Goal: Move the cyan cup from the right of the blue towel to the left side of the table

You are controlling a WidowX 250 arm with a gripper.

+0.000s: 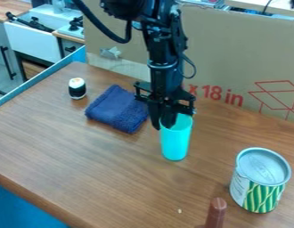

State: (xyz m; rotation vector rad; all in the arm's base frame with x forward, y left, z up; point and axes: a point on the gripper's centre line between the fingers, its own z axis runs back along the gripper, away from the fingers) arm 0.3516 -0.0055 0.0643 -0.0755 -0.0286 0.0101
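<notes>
Camera view: the black arm [165, 60] is seen entering from 12 o'clock and hung almost straight down, its lower part brought to a point just above and right of centre. The pincer [162, 127] is aimed down, tips lowest, with its wide body held over the back half of the wooden table [95, 164]. The pincer is closed on the cup [175, 144]: the left wall near the rim is pinched, one finger put inside the mouth, the other kept outside. The cup is turquoise, tall, about upright, mouth up; its body is placed at 5 o'clock from the pincer's tips. Whether its base is lifted off the table cannot be told.

Around the cup: a folded dark blue cloth [118, 109] is laid at 10 o'clock, near the pincer. Farther out on the same line, a small black-and-white roll [77, 88] is stood past the cloth. A can [261, 182] with a silver lid and green-striped label is set upright at 4 o'clock, well apart. A brown rod-like thing [216, 213] is partly cut off by the bottom edge, at 5 o'clock. A tiny pale crumb [179, 211] is seen at 6 o'clock. Cardboard [226, 49] with red print is stood behind, 11 to 2 o'clock.
</notes>
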